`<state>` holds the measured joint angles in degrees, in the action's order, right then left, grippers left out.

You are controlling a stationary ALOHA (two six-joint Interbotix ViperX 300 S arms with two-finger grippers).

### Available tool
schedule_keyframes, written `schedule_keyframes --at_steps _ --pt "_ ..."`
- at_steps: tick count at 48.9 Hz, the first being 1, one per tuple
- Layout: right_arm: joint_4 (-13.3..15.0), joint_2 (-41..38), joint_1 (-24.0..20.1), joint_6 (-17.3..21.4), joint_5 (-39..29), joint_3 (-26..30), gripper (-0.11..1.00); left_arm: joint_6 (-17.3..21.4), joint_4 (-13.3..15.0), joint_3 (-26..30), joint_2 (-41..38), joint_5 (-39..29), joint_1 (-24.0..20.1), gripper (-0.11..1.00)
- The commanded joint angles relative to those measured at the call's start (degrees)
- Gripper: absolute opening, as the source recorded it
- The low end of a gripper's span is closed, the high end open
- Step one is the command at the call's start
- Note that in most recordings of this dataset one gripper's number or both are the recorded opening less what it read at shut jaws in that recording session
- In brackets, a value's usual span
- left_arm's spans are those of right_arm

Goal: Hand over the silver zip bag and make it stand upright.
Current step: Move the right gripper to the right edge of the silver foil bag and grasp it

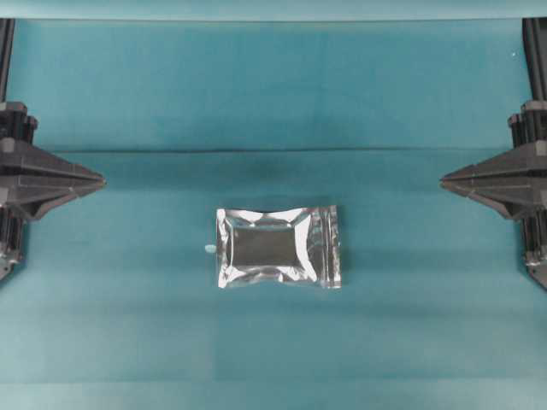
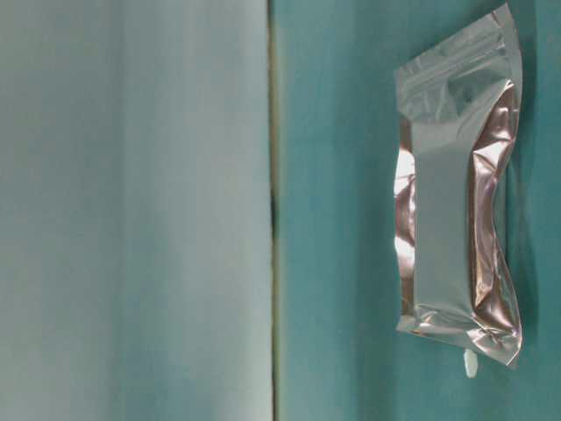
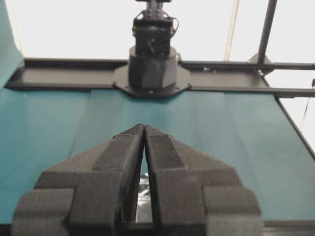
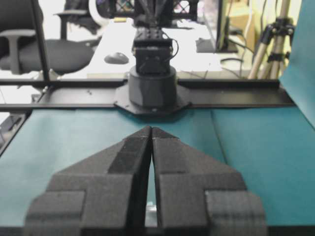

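I saw the silver zip bag (image 1: 279, 247) lying flat: light, crinkly, slippery; best pinched at an edge. Left gripper (image 3: 143, 132) and right gripper (image 4: 151, 133) closed, empty.

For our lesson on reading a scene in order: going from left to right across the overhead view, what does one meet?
Left gripper → small white speck → silver zip bag, lying flat on the teal cloth → right gripper. Both grippers are shut and empty, apart from the bag.
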<state>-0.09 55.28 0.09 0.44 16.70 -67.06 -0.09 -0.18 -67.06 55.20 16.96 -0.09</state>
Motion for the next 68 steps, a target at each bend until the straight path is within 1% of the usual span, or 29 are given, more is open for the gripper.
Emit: schedule_keyframes --at_steps 1,2,3,7,11,15,18,23,31,35,39,41,45,50,52,54,56,60,63,68 --pt "-0.5 -1.0 0.0 1.1 0.4 1.4 0.15 -0.6 -0.8 3.2 -3.9 -0.5 0.4 0.14" --pt "-2.5 -1.4 -0.1 1.3 -0.1 1.8 0.15 -0.7 -0.9 3.7 -4.5 -0.9 0.5 0.14" --pt "-4.4 -1.9 -0.2 1.9 -0.5 2.1 0.12 -0.7 -0.9 4.2 -5.2 -1.1 0.7 0.12" --pt "-12.0 -4.0 0.2 5.9 -3.8 2.6 0.04 -0.7 -0.8 5.7 -7.7 -2.2 1.1 0.00" --pt "-18.3 -6.5 0.3 9.9 -7.8 2.7 -0.01 -0.7 -0.9 6.7 -9.6 -3.3 1.5 -0.06" --pt "-22.8 -9.2 0.4 14.0 -10.9 2.7 -0.01 -0.7 -0.8 7.6 -10.9 -3.9 1.8 -0.06" --pt "-24.9 -11.6 0.4 16.9 -12.0 2.7 -0.01 -0.7 -0.9 8.3 -11.9 -4.4 1.8 -0.06" --pt "-26.2 -16.2 0.7 21.4 -12.5 2.7 -0.01 -0.7 -0.8 9.4 -13.3 -5.7 1.8 -0.06" --pt "-26.5 -25.6 0.7 30.4 -12.1 3.2 0.03 -0.7 -0.9 10.0 -14.4 -6.7 1.8 -0.06" --pt "-26.5 -30.0 0.7 34.5 -12.1 4.2 0.07 -0.7 -0.9 10.0 -14.5 -6.7 1.8 -0.06" --pt "-26.5 -34.2 0.7 37.3 -12.0 5.5 0.18 -0.7 -0.8 10.0 -14.3 -6.7 1.8 -0.06" --pt "-26.5 -35.9 0.7 38.1 -12.0 6.3 0.26 -0.7 -0.8 10.0 -14.3 -6.7 1.8 -0.06" --pt "-26.5 -39.5 0.5 39.5 -12.0 8.3 0.50 -0.7 -0.9 10.1 -14.4 -6.9 1.7 -0.06" --pt "-26.5 -43.0 0.5 39.6 -12.0 10.0 0.79 -0.6 -0.9 10.1 -14.5 -6.9 1.4 -0.06" --pt "-26.5 -44.3 0.5 39.6 -11.4 10.4 0.89 -0.6 -0.9 10.1 -14.6 -6.9 1.4 -0.06" --pt "-26.4 -45.5 0.5 39.7 -10.6 10.7 0.95 -0.6 -0.8 10.1 -14.6 -6.9 1.4 -0.06" --pt "-26.5 -46.9 0.4 39.8 -9.6 10.8 0.98 -0.7 -0.9 10.1 -14.6 -6.9 1.4 -0.06" --pt "-26.5 -49.7 0.0 40.1 -7.4 11.1 0.96 -0.7 -0.9 10.1 -14.6 -7.0 1.4 -0.06" --pt "-26.5 -51.8 -0.3 40.7 -6.0 11.5 0.97 -0.7 -0.9 10.1 -14.6 -6.9 1.4 -0.06" --pt "-26.5 -55.2 -1.2 42.5 -4.5 12.7 0.97 -0.7 -0.8 10.1 -14.6 -6.9 1.4 -0.06"
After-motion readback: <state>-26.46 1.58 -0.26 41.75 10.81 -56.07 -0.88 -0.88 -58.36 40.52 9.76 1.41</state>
